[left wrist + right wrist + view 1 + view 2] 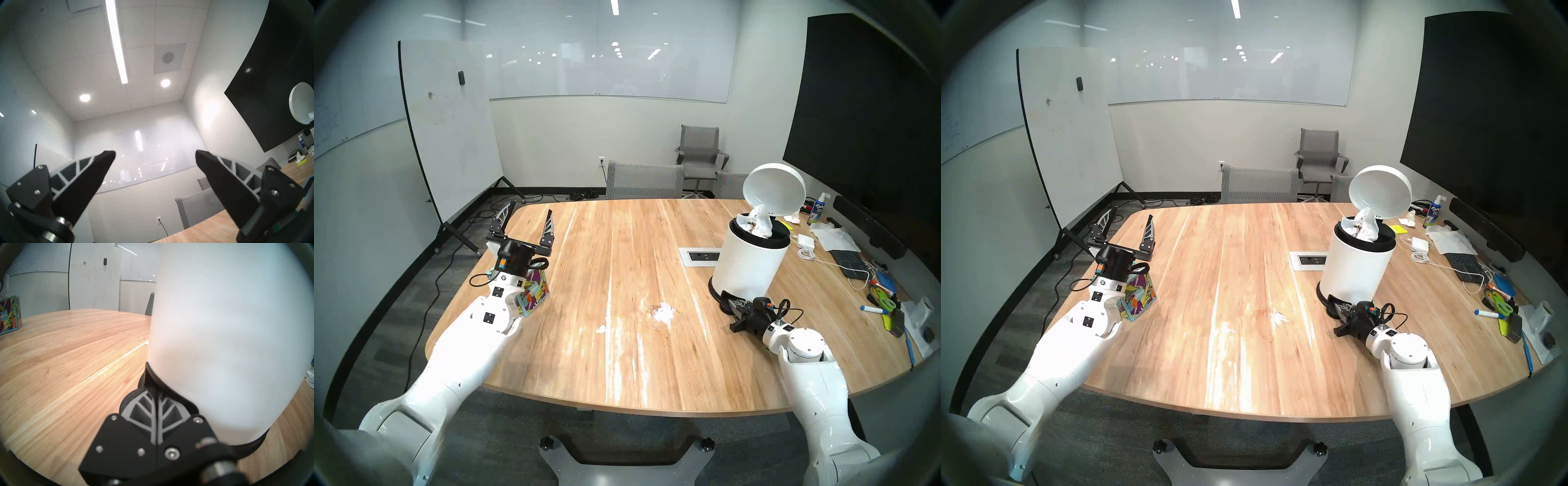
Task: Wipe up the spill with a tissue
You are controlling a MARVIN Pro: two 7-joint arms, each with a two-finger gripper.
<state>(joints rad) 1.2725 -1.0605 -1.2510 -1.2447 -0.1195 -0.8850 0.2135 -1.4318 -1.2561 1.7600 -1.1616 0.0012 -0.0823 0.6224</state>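
The left gripper (pixel 527 217) is raised over the table's left side, its 2 black fingers spread wide and empty, above the colourful patterned tissue box (pixel 534 295). The right gripper (pixel 155 390) has its fingers pressed together, holding nothing, its tips on the black pedal at the foot of the white cylindrical step bin (pixel 748 261), whose round lid (pixel 773 190) stands open over crumpled white tissues (pixel 758 220). On the light wooden table (pixel 619 366), a pale whitish blot (pixel 663 310) lies mid-table; it may partly be glare.

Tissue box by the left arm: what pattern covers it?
Colourful leaf print on the tissue box; clearest in the head view.
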